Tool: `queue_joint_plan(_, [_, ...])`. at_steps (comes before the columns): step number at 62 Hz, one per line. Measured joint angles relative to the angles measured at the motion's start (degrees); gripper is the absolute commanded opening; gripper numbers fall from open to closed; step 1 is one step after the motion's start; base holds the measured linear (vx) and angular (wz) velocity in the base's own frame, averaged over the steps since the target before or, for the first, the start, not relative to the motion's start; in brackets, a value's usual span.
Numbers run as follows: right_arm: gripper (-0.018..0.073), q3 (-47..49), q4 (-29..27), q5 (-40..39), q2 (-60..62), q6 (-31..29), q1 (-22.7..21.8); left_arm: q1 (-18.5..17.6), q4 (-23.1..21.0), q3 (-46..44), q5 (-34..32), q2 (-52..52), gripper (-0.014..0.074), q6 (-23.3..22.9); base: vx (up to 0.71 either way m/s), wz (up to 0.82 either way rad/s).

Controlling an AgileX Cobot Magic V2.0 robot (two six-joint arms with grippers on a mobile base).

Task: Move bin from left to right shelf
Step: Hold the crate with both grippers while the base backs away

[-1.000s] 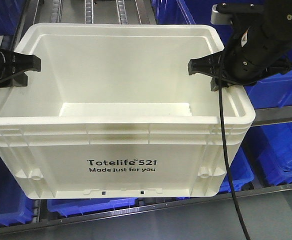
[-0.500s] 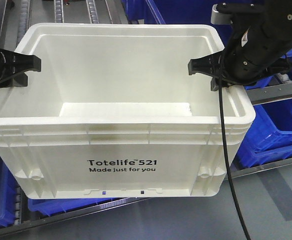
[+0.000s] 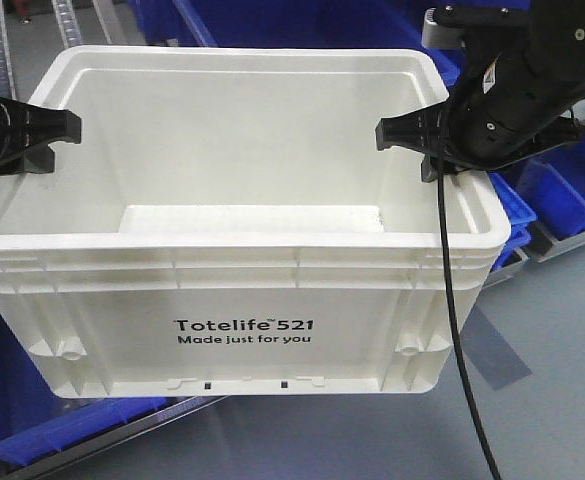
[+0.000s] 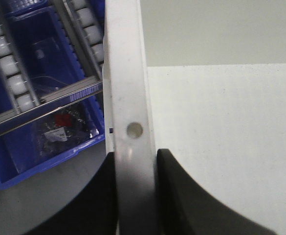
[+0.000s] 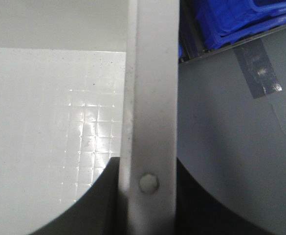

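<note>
- While both arms carry it by the two side rims, the bin (image 3: pixel 242 290) is held upright close to the front camera, with the printed front wall "Totelife 521 Made just for you" nearest and only a strip of its white inner bottom in view
- Under the front edge of the bin there is grey floor (image 3: pixel 562 420), with a darker patch of tape (image 3: pixel 492 345) at the right side
- A black cable (image 3: pixel 454 330) hangs down across the right front corner of the bin
- On the left rim sits the left gripper (image 3: pixel 52 135); the left wrist view shows one black finger (image 4: pixel 187 200) pressed on the inner side and the other on the outer side, so it is pinching the white rim
- On the right rim the right gripper (image 3: pixel 407 135) pinches in the same way, with the rim between its two dark fingers (image 5: pixel 84 205)
- Behind and beside the bin stand blue bins (image 3: pixel 562 180) on metal shelf rails; the left wrist view shows white roller tracks (image 4: pixel 11 68) next to a blue bin that holds small packed parts
</note>
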State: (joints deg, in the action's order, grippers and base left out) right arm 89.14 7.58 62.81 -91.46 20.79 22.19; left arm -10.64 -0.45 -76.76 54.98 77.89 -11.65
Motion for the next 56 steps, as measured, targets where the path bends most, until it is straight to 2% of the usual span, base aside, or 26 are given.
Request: queue_joint_plan(56, [0.0022, 0.0, 0.1, 0.0, 0.0, 0.0, 0.0, 0.0, -0.1, 0.0, -0.1, 0.0, -0.0006, 0.0, 0.03, -0.67])
